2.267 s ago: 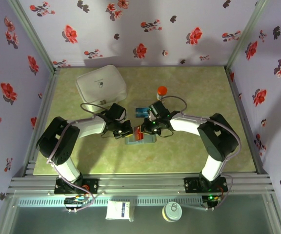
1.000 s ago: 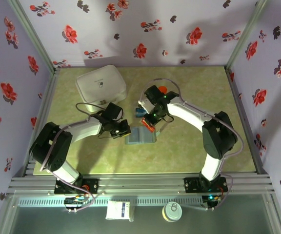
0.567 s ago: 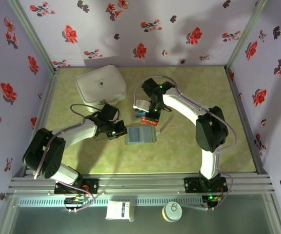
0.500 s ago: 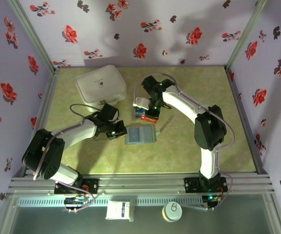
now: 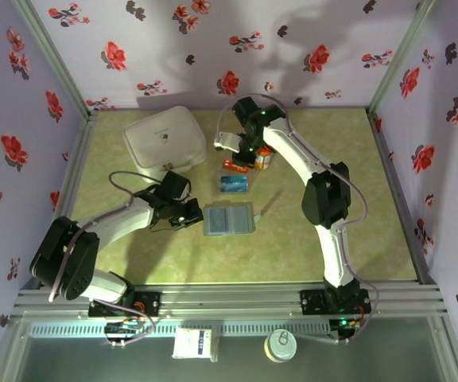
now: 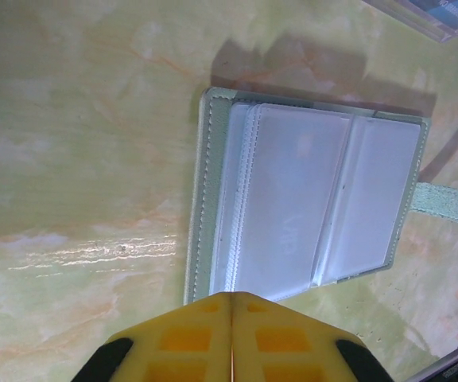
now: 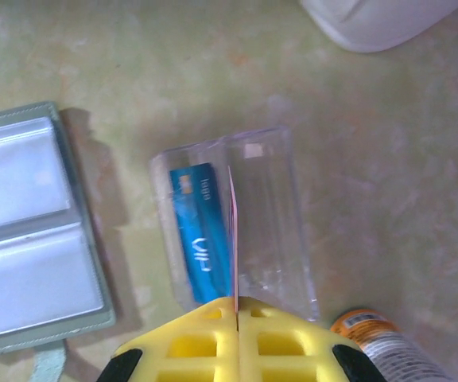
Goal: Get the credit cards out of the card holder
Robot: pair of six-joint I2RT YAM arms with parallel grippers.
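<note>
Over clear box [image 7: 270,208], newly arrived right gripper [image 7: 235,302] pinches red card [image 7: 233,239] (left gripper [image 6: 232,298] closed).

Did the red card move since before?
Yes. The red card, pinched in the right gripper, went from the card holder toward the back, over by the clear box.
</note>
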